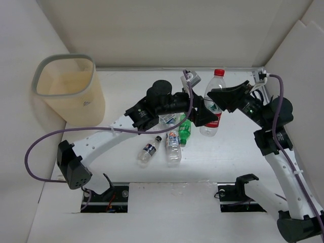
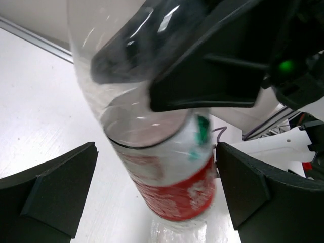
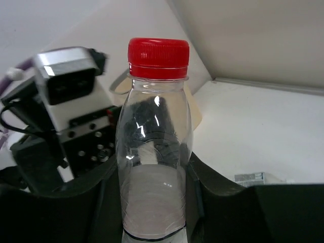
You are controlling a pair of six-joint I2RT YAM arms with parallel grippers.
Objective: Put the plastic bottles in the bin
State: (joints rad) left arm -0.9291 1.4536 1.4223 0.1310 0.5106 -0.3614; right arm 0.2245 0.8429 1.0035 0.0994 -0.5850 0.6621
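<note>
Red-capped bottle [image 1: 213,101], upright: right fingers [image 3: 228,207] clamped on its clear body. Left fingers [image 2: 50,192] spread wide apart, flanking its red label. Bin [image 1: 63,59] stands well apart, far-left on the counter [image 1: 233,157].

My top cam looks down from high on the near side of the red-cap bottle [image 1: 213,101], far off. L wrist cam faces it close from its left; R wrist cam from its right, tighter. All 3 share it.

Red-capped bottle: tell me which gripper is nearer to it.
Right. The right gripper is shut on the red-capped bottle, above its label; the left gripper stands open astride the label, not touching it.
</note>
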